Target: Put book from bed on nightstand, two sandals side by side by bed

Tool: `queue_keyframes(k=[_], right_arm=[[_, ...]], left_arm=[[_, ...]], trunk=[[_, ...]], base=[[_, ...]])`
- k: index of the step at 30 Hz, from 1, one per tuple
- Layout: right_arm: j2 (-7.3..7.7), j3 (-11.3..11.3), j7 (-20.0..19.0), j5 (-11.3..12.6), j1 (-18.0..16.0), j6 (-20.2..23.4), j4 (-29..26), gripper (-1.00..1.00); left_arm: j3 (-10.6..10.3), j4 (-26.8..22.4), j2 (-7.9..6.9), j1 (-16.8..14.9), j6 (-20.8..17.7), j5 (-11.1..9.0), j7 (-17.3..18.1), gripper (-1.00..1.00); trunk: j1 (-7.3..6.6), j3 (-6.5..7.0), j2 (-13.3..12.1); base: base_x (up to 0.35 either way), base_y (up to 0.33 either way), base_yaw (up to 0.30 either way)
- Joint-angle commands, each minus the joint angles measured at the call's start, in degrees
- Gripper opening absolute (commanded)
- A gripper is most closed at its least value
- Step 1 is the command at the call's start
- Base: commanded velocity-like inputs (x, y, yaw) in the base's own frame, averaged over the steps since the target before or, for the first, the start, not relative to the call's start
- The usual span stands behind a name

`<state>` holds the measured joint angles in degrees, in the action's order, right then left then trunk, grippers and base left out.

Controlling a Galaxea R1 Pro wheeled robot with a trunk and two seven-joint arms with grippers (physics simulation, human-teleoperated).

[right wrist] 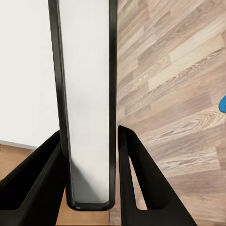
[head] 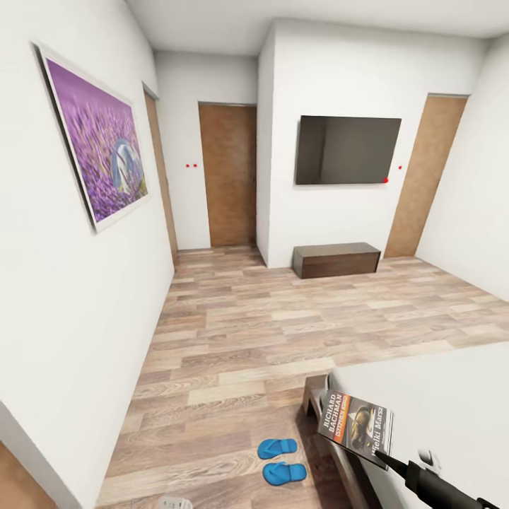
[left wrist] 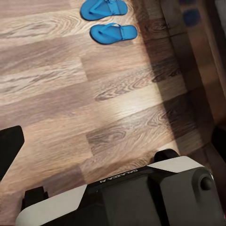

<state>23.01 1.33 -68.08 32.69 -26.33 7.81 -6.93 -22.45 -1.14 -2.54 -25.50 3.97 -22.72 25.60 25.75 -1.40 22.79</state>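
While the book is being held up off the bed, clear of the mattress and above the bed's near corner, it is being pinched by its lower edge in the right gripper. Seen from the right wrist, the book is being clamped edge-on between the two dark fingers. The two sandals are lying side by side on the wood floor just beside the bed frame, so that part appears settled. The step in hand is judged to be the carrying of the book. A nightstand is being sought next, calling for a turn of the base. The left gripper is open and empty.
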Motion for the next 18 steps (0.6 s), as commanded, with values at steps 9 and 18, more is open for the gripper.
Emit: queue_keyframes(k=[9,18], right_arm=[[0.01,0.1,-0.2,0.2,0.0,0.6,0.0,-1.00],[0.01,0.2,-0.2,0.2,0.0,0.6,0.0,-1.00]], left_arm=[[-0.5,0.1,0.02,-0.1,0.2,-0.4,0.2,1.00],[-0.5,0.1,0.07,-0.1,0.2,-0.4,0.2,1.00]], trunk=[[0.04,-0.13,0.1],[0.04,-0.13,0.1]], base=[[0.000,0.000,0.204],[0.000,0.000,0.204]])
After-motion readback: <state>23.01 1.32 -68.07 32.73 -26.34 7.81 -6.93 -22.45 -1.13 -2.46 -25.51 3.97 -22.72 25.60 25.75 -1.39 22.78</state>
